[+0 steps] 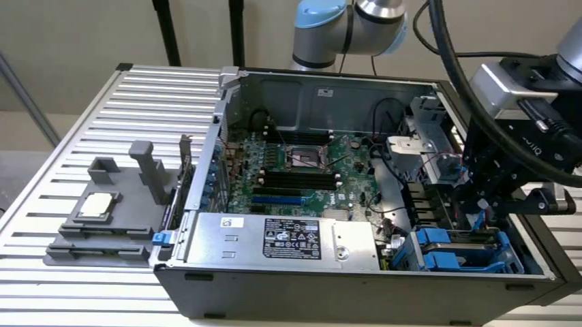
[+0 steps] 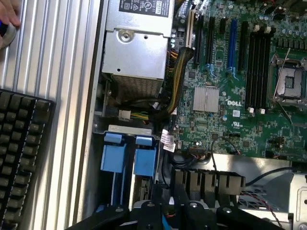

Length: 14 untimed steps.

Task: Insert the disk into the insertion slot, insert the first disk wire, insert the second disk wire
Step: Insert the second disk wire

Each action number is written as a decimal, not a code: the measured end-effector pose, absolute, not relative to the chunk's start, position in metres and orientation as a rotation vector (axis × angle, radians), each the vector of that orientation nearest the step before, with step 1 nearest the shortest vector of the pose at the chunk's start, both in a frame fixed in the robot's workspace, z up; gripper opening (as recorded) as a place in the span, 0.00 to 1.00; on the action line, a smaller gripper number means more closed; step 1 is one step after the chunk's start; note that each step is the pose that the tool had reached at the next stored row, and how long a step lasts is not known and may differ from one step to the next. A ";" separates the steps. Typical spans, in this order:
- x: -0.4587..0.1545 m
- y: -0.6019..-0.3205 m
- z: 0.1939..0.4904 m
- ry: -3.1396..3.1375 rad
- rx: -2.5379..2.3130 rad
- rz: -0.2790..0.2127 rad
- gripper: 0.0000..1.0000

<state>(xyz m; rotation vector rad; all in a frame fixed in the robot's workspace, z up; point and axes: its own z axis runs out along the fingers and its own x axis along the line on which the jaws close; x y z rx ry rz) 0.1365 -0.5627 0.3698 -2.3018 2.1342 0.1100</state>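
Near edge first: open PC case (image 1: 364, 293) lies flat on the slatted worktop (image 1: 82, 286), innards facing up, which suits a reach from above. Near-centre inside it is the silver power-supply box (image 1: 291, 238) w/ black label, not our part. Near corner on the exterior view's right is the insertion slot (image 2: 129, 129), a grey cage. The disk (image 1: 454, 248) looks to be down inside it between the walls. I'm judging that by the blue carrier, since the silver body and white label aren't visible, so can't say how fully it's seated. Just beyond and above it the end effector (image 1: 491, 204) hangs, black, pointed down at the cage's far end. A thin blue cable (image 1: 479, 219) runs right beside it, poss. one of the disk wires, so the position fits cable work. Open or closed? Can't tell. Mid-depth: green motherboard (image 1: 300, 184) w/ bare CPU socket (image 1: 304, 158). On the exterior view's left, right beside the case, a grey fixture (image 1: 100, 218) sits on the worktop. Far back: the arm's base joints (image 1: 350, 27).
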 end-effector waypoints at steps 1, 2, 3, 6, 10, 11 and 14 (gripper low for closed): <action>0.141 -0.563 0.371 2.135 -2.302 0.109 0.25; 0.146 -0.562 0.373 2.135 -2.303 0.109 0.25; 0.150 -0.562 0.374 2.135 -2.303 0.108 0.25; 0.160 -0.562 0.380 2.140 -2.308 0.106 0.25; 0.162 -0.562 0.390 2.148 -2.315 0.101 0.25; 0.163 -0.562 0.390 2.151 -2.318 0.097 0.25; 0.163 -0.562 0.390 2.161 -2.328 0.078 0.27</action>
